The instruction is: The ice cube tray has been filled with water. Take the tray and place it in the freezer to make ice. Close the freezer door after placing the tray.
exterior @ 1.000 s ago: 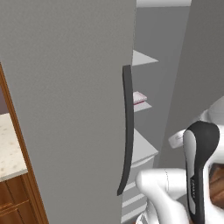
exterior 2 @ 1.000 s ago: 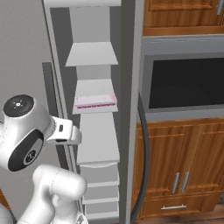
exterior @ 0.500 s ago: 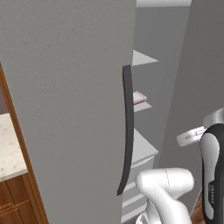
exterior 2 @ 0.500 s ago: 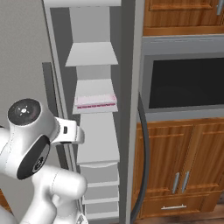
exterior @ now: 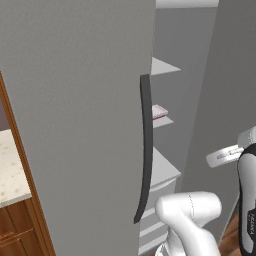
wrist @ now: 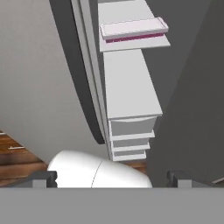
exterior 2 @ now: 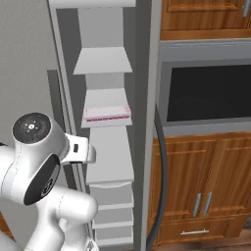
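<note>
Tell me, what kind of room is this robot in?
It looks like a kitchen. There is a tall grey fridge with its freezer open and an ice cube tray on a white shelf, a built-in oven in the wall, and wooden cabinets below it.

Pale lavender-white ice cube tray with magenta underside edge (wrist: 133, 29) lies flat on a white freezer shelf (wrist: 135, 43). White stacked drawers (wrist: 130, 139) sit below. Dark curved door handle (wrist: 76, 70) runs left. Claw (wrist: 111, 178) tips spread wide, empty.

White arm: elbow folded low, wrist raised. Claw (wrist: 112, 177): jaws spread wide, empty, fingertips (wrist: 46, 177) dark.
</note>
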Motion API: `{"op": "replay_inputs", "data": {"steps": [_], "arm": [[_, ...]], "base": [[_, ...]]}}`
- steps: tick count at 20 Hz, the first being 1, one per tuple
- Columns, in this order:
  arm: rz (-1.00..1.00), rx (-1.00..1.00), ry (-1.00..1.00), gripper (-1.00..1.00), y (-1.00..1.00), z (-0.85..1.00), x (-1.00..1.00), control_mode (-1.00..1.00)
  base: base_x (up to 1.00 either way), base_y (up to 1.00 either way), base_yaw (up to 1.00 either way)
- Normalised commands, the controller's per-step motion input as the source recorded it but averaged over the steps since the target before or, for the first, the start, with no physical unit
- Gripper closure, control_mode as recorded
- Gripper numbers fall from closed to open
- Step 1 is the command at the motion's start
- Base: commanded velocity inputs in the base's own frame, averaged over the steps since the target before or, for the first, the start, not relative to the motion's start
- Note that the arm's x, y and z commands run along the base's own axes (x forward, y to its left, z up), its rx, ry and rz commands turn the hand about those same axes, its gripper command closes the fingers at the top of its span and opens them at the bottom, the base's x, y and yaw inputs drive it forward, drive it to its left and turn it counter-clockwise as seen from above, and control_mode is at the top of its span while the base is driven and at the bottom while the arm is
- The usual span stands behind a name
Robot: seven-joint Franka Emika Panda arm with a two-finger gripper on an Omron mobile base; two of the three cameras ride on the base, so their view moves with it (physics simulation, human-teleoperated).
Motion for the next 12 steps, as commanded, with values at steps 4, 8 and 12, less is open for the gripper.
{"op": "replay_inputs", "data": {"steps": [4, 8, 12], "arm": [[0.00, 0.00, 0.00, -1.00, 0.00, 0.00, 0.00, 1.00], [0.00, 0.00, 0.00, -1.00, 0.00, 0.00, 0.00, 1.00], [0.00, 0.00, 0.00, -1.00, 0.00, 0.00, 0.00, 1.00]], "base": [[-0.17, -0.01, 0.05], [-0.60, -0.19, 0.13], [-0.53, -0.12, 0.17]]}}
